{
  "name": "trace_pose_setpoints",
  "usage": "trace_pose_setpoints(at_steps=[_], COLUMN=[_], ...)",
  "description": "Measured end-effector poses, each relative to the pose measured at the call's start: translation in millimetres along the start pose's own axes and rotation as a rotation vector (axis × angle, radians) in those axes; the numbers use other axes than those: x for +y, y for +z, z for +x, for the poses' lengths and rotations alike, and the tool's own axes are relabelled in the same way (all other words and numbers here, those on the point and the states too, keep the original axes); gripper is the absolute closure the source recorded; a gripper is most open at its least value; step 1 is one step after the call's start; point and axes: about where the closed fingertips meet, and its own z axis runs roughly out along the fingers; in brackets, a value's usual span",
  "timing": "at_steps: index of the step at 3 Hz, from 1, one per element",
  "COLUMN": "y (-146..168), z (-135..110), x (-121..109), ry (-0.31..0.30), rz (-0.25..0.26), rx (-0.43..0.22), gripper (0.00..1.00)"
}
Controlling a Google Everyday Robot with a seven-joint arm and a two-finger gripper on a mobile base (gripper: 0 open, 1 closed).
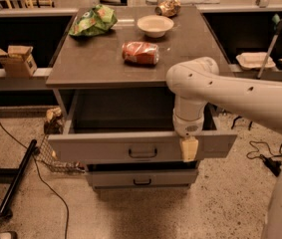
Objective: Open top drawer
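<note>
The top drawer (105, 151) is a wide grey drawer with a black loop handle (143, 153) at the centre of its front. It stands pulled out from the cabinet, and its dark inside (123, 111) shows. My gripper (189, 148) hangs from the white arm (230, 91) over the drawer's front edge, right of the handle, with its yellowish tip against the front panel. A narrower grey drawer (142, 179) with the same handle sits slightly open below.
On the cabinet top (90, 66) lie a green bag (93, 20), a white bowl (155, 25), a red can (140, 53) and a crumpled item (168, 7). A cardboard box (15, 59), a wire basket (56, 156), a black pole (17, 178) and cables are at the left.
</note>
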Motion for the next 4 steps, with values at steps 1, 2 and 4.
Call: trace_pose_setpoints(at_steps=[1, 2, 4], y=[-11, -17, -22], z=[1, 2, 3], x=[9, 16, 24], ry=[0.013, 0.025, 0.038], rz=[0.030, 0.053, 0.073], rx=[0.024, 0.035, 0.037], gripper=[0.65, 0.89, 0.67])
